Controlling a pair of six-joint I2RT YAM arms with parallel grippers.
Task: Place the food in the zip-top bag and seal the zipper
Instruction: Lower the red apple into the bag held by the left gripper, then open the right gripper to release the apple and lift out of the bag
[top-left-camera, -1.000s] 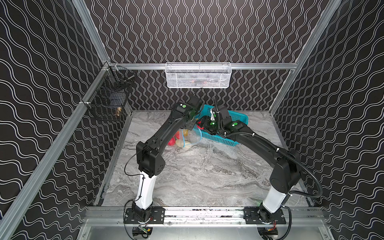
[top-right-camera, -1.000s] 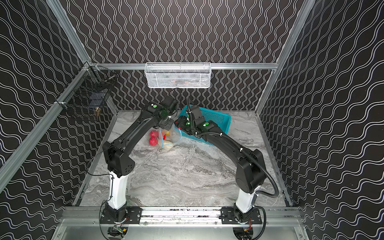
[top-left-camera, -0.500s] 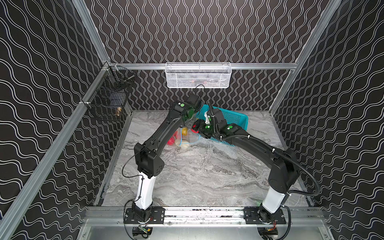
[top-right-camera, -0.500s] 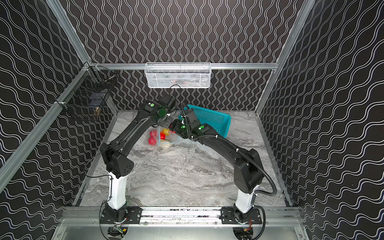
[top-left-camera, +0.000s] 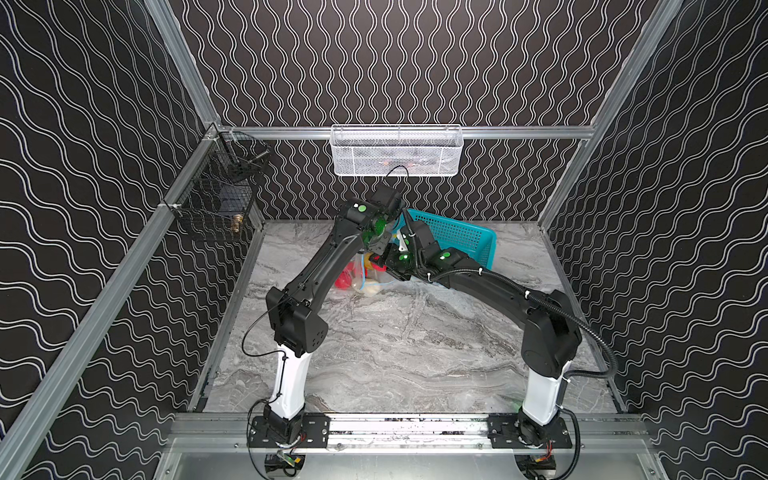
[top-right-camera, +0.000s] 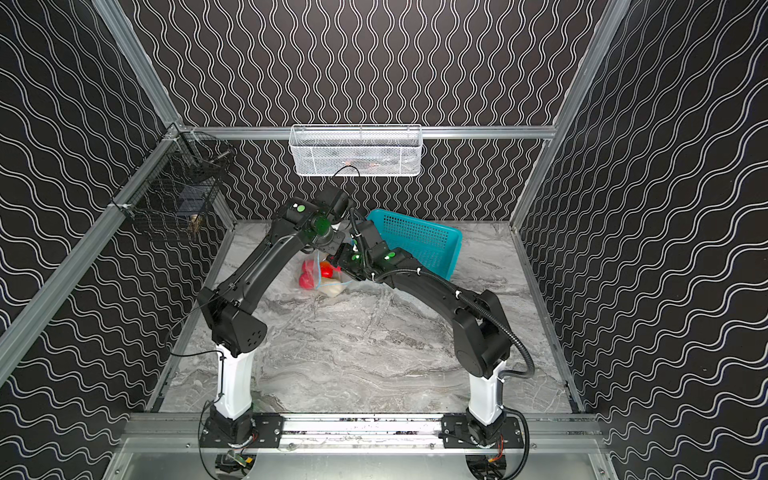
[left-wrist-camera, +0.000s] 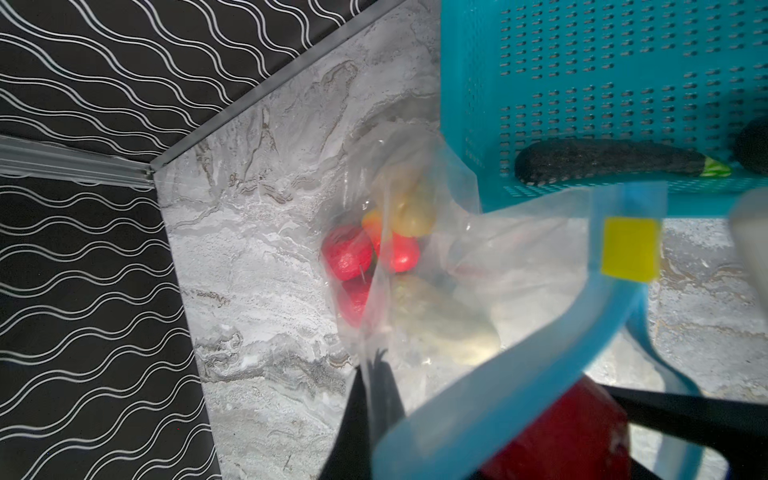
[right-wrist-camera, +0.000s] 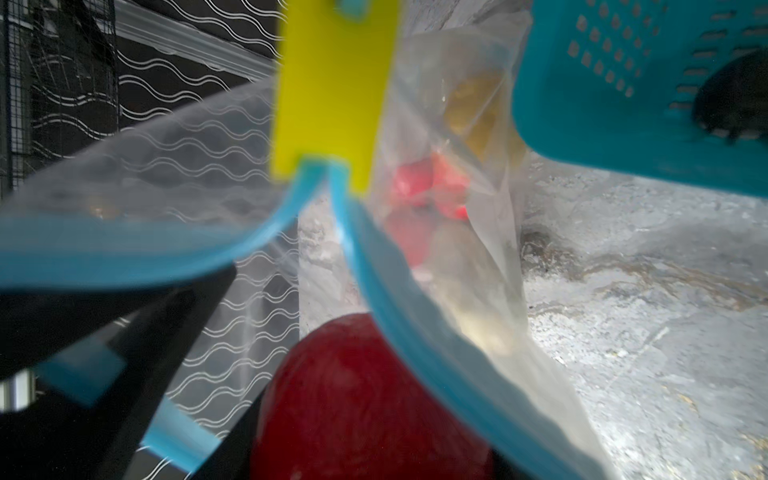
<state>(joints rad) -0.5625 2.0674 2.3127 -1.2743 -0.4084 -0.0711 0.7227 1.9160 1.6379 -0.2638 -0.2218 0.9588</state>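
So the right gripper (top-left-camera: 381, 261), gripping a red fruit (right-wrist-camera: 365, 399), just swung from the basket (top-left-camera: 461, 237) to the bag (top-left-camera: 362, 279) mouth near frame centre, with the left gripper (top-left-camera: 374, 248) pinching it open, so drop-in looks next.

Blurred at close range in the right wrist view: zipper (right-wrist-camera: 415, 320), yellow slider (right-wrist-camera: 332, 91). Cut off by its lower edge: red round food (right-wrist-camera: 357, 407). Cut off at the left wrist view's edge: dark item (left-wrist-camera: 754, 143) in the teal basket (left-wrist-camera: 623, 83). Too small to sort in both top views: food (top-left-camera: 343, 281) inside the zip-top bag (top-right-camera: 332, 284).
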